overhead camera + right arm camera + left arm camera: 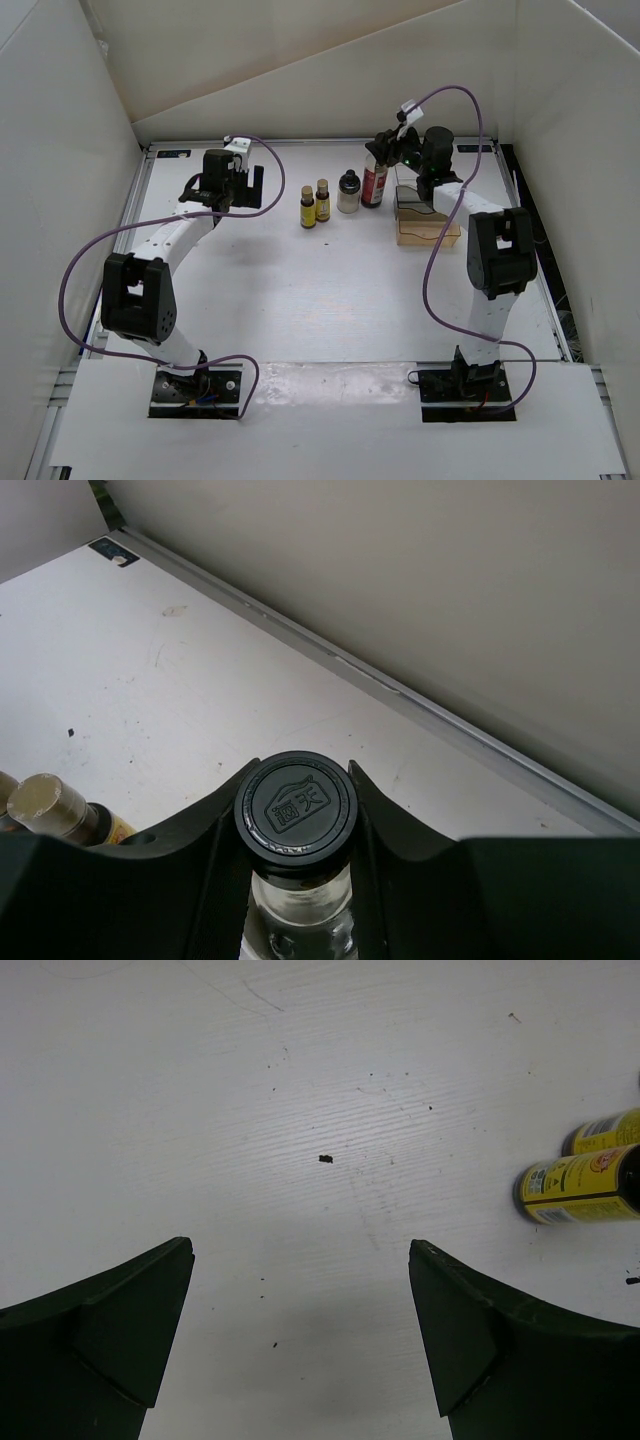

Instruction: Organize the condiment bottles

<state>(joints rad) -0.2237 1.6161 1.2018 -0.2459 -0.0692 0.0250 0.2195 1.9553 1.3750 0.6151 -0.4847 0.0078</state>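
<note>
Four condiment bottles stand in a row at the back middle of the table. Two tiny amber bottles [308, 208] [323, 200] with gold caps are on the left, then the short clear black-capped bottle [348, 192], then the taller red-labelled bottle [374, 185]. My right gripper [386, 150] is shut on the red-labelled bottle's black cap [296, 805], a finger on each side, the bottle upright. My left gripper [226, 186] is open and empty over bare table, left of the row. The amber bottles [580, 1182] [606, 1130] show at the right edge of the left wrist view. Two gold caps show in the right wrist view.
A clear tray with a tan wooden base [426, 228] sits right of the row, under the right arm. The back wall and its metal rail [400, 695] run close behind the bottles. White side walls enclose the table.
</note>
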